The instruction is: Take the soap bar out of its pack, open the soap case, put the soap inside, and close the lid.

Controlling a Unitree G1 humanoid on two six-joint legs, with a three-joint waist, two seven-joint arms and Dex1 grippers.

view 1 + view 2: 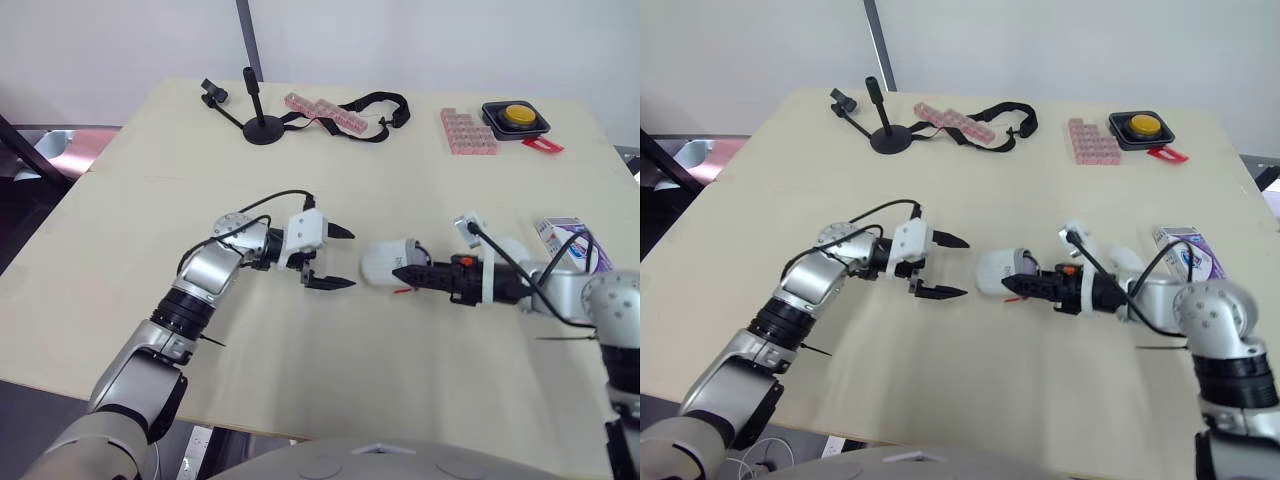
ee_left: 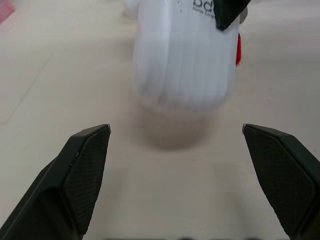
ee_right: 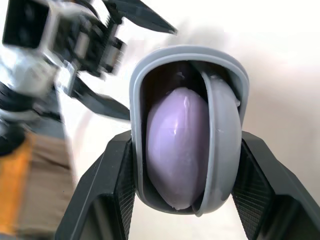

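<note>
Right gripper (image 1: 405,277) is pinching the white ribbed plastic soap case (image 3: 186,56) across its sides. The oval lilac soap bar (image 3: 175,150) sits inside the case, grey lid (image 3: 222,140) ajar. The case looks light, stiff and slick, so I'd push the lid's flat face, not squeeze. Left gripper (image 2: 175,131) is spread wide, just beside the case's closed end, apart from it.

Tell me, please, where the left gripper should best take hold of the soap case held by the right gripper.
Probably the rounded, closed end of the soap case, approached head-on from where the left gripper is. The right gripper clamps the open end, where the lid stands ajar over the soap, leaving the closed end free; the left's open fingers span its width.
</note>
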